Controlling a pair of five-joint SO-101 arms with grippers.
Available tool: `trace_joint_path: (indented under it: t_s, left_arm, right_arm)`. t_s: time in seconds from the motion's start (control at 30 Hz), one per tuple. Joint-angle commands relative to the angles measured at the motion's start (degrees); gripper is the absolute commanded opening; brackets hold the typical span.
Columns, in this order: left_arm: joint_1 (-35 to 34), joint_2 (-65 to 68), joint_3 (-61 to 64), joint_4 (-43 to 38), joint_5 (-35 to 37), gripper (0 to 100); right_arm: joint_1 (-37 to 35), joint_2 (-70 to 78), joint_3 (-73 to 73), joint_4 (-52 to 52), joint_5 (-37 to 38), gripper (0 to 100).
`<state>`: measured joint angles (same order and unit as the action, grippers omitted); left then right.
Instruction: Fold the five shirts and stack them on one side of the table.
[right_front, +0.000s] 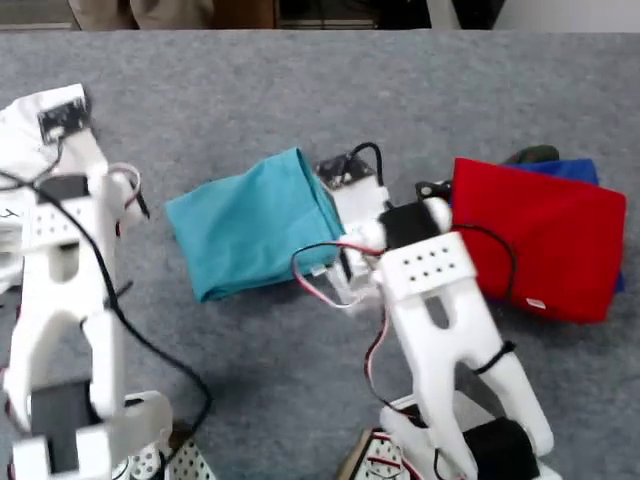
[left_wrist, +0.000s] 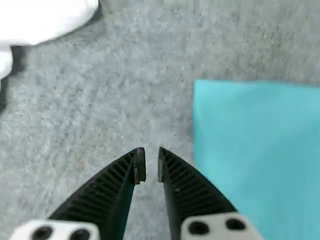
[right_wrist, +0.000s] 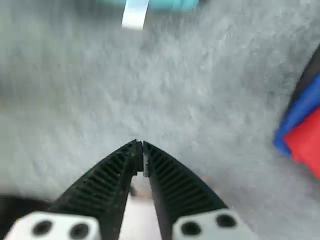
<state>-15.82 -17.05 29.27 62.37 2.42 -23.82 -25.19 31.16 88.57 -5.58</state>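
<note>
My left gripper (left_wrist: 150, 166) hangs over bare grey table (right_front: 300, 90), fingers nearly together with a sliver between the tips and nothing held. The folded teal shirt (left_wrist: 255, 150) lies just beside it, and some white cloth (left_wrist: 45, 20) sits farther off. My right gripper (right_wrist: 141, 152) is over the table too, fingers together and empty, between the teal shirt (right_wrist: 160, 4), whose pale tag (right_wrist: 135, 15) sticks out at the edge, and the stack on the other side. From above I see the teal shirt (right_front: 255, 225) mid-table. The red shirt (right_front: 540, 235) lies folded on the blue shirt (right_front: 575, 170) near the right edge, with something dark (right_front: 535, 155) poking out behind them.
</note>
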Motion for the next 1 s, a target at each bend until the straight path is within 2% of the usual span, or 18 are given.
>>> trace_joint_path:
  t_s: [0.0,0.13,0.23,0.37,0.53,0.8,0.97]
  left_arm:
    - [-0.7,-11.0,13.2,-10.9,-1.2,4]
    - [-0.4,-17.6,25.6,-25.1,-0.9,4]
    - [-0.5,-18.9,28.7,-30.1,-0.8,4]
    - [-0.6,-18.7,28.7,-30.0,-0.7,4]
    - [-0.6,-18.6,28.7,-30.2,-0.7,4]
    - [-0.6,-18.6,28.8,-30.3,-0.7,4]
    - [-0.6,-18.6,28.8,-30.4,-0.7,4]
  right_arm:
    - [-2.5,2.5,0.1,-10.7,-13.5,6.9]
    - [-2.6,9.5,-1.5,-18.1,-20.0,20.3]
    - [-2.6,16.7,-6.5,-19.0,-27.2,25.6]
    - [-3.6,26.5,-15.0,-18.7,-35.3,31.9]
    - [-5.8,35.6,-24.8,-18.7,-41.8,43.1]
    - [-8.0,52.4,-39.3,-19.7,-47.7,44.0]
    - [-7.5,61.6,-45.7,-19.3,-47.5,43.8]
